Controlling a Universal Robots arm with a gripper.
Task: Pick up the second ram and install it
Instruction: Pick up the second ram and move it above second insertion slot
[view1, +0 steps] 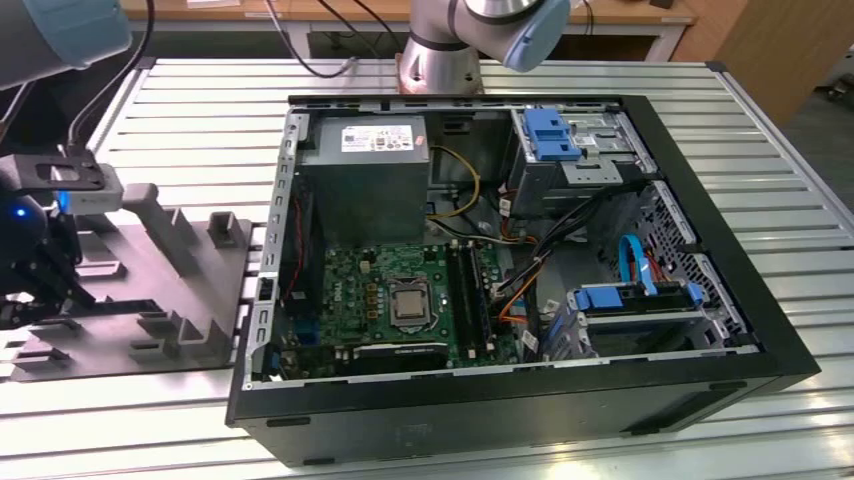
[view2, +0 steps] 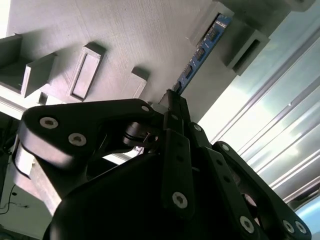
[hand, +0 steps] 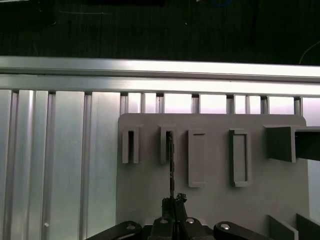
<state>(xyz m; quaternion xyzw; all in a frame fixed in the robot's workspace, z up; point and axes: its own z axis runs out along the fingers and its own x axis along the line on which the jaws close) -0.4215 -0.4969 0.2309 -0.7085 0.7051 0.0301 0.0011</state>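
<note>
The second ram (view2: 202, 51) is a thin blue board with black chips, held on edge just above a slot of the grey holder block (view2: 125, 35). In the first wrist view the second ram (hand: 170, 165) appears edge-on, running from above a slot in the holder block (hand: 215, 205) down to my fingertips. My gripper (view2: 172, 100) is shut on the middle of the stick; in the first wrist view the gripper (hand: 173, 201) pinches that same part. In the exterior view the gripper (view1: 40, 275) hangs over the holder block (view1: 160, 300) at the exterior view's left.
The open computer case (view1: 694, 400) lies on the slatted metal table (view1: 200, 130), with the green motherboard (view1: 360, 300) and black memory slots (view1: 467, 290) inside. Cables, a power supply (view1: 360, 170) and blue drive bays (view1: 627, 300) crowd the case. The holder has several raised posts.
</note>
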